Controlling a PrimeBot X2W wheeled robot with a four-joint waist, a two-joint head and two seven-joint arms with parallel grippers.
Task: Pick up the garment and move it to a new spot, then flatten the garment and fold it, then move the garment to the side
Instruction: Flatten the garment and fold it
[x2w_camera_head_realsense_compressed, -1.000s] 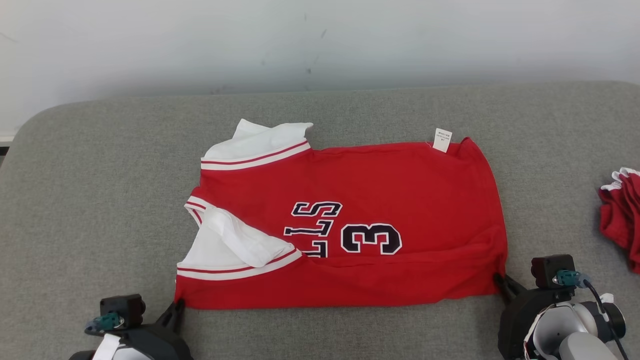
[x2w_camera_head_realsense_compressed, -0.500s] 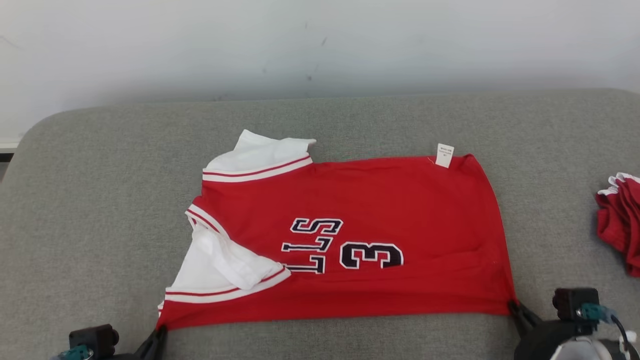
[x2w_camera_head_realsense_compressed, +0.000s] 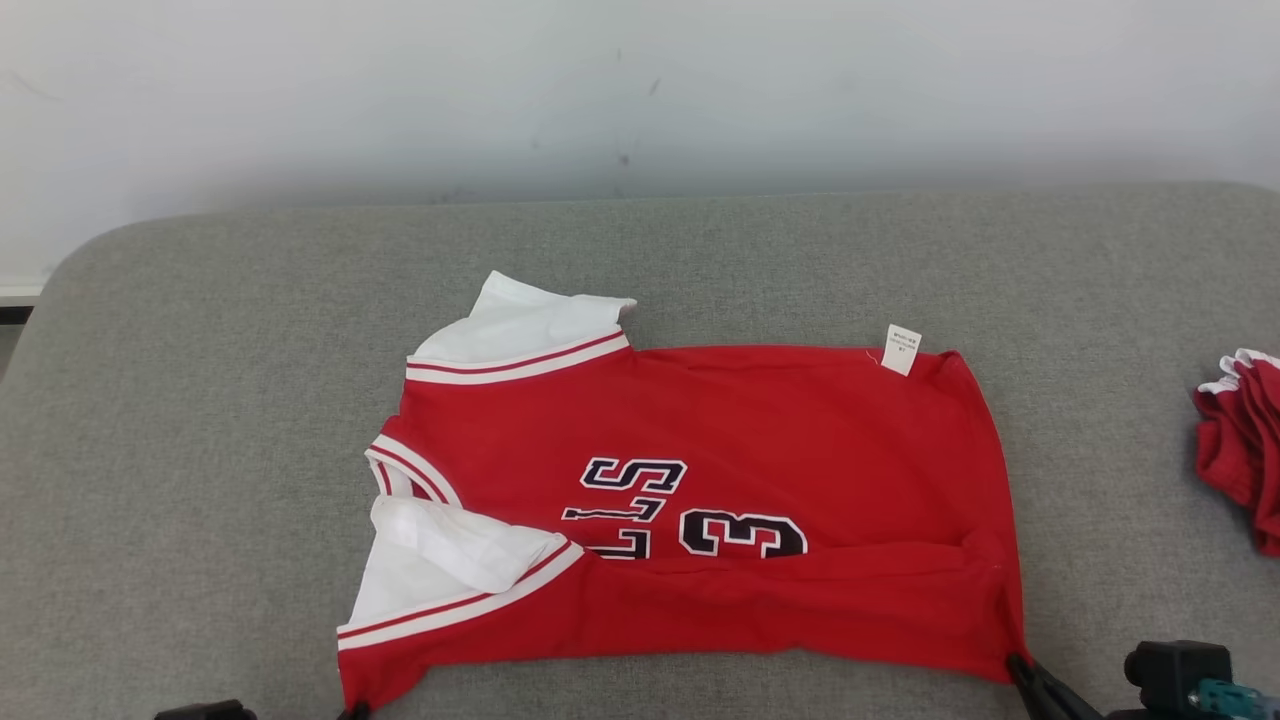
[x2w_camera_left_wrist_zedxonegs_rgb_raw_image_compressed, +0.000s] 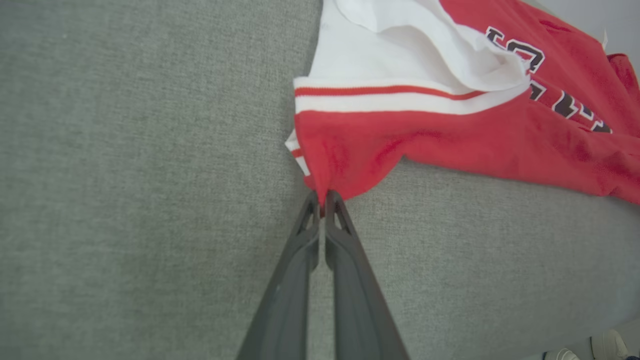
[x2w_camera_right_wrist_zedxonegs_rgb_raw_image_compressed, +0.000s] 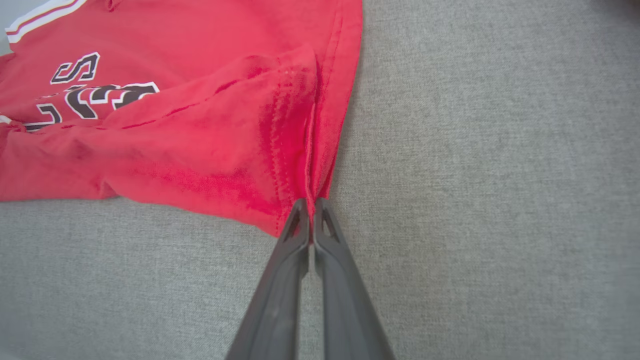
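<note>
Across the middle of the grey fabric tabletop (x2w_camera_head_realsense_compressed: 200, 400) the red jersey (x2w_camera_head_realsense_compressed: 750, 430) lies spread sideways, white sleeves toward the robot's left and a small white label (x2w_camera_head_realsense_compressed: 901, 349) at its far right corner. The left gripper (x2w_camera_left_wrist_zedxonegs_rgb_raw_image_compressed: 322, 197) is pinched tight on the near left corner, and the right gripper (x2w_camera_right_wrist_zedxonegs_rgb_raw_image_compressed: 311, 205) is clamped on the near right hem corner. A bunched red cloth (x2w_camera_head_realsense_compressed: 1240, 440) sits well apart at the right edge.

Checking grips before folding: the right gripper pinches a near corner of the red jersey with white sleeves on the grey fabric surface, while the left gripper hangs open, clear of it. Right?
Not quite: the left gripper is shut on the other near corner of the red jersey, as the left wrist view shows. The right gripper does pinch its corner.
</note>
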